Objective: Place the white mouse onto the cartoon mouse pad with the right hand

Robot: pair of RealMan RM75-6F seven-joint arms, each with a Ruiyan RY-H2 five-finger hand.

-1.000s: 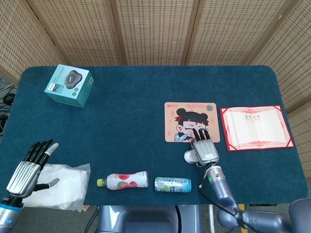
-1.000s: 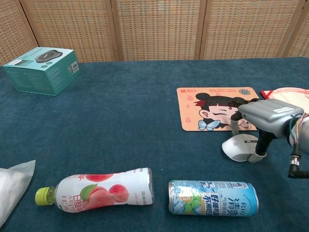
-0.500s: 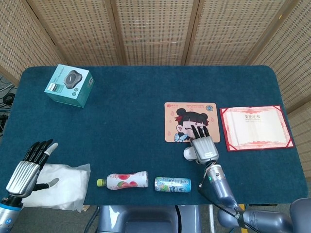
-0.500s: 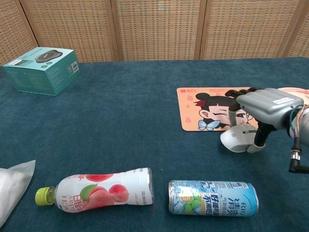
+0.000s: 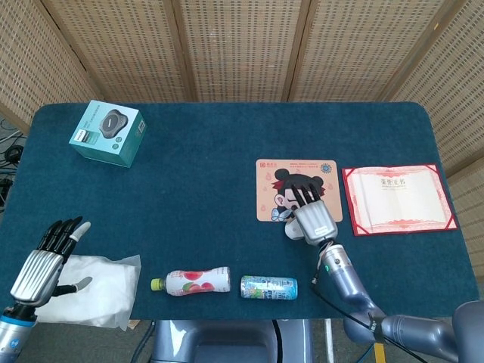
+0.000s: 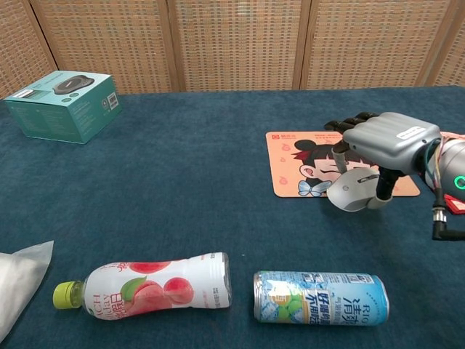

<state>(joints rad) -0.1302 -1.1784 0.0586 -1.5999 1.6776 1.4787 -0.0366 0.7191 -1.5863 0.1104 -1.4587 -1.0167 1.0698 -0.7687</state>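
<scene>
Blue cloth table (image 5: 189,189): your right hand (image 6: 381,142) has its fingers clamped over the white mouse (image 6: 354,191), lifted at the cartoon mouse pad (image 5: 274,181)'s near edge. Pad centre lies toward twelve o'clock; carry forward, then lower.

Head view overhead; chest view low, nearer

Silver-backed right hand (image 6: 383,145) with black fingers (image 6: 347,122), grey forearm.
</scene>
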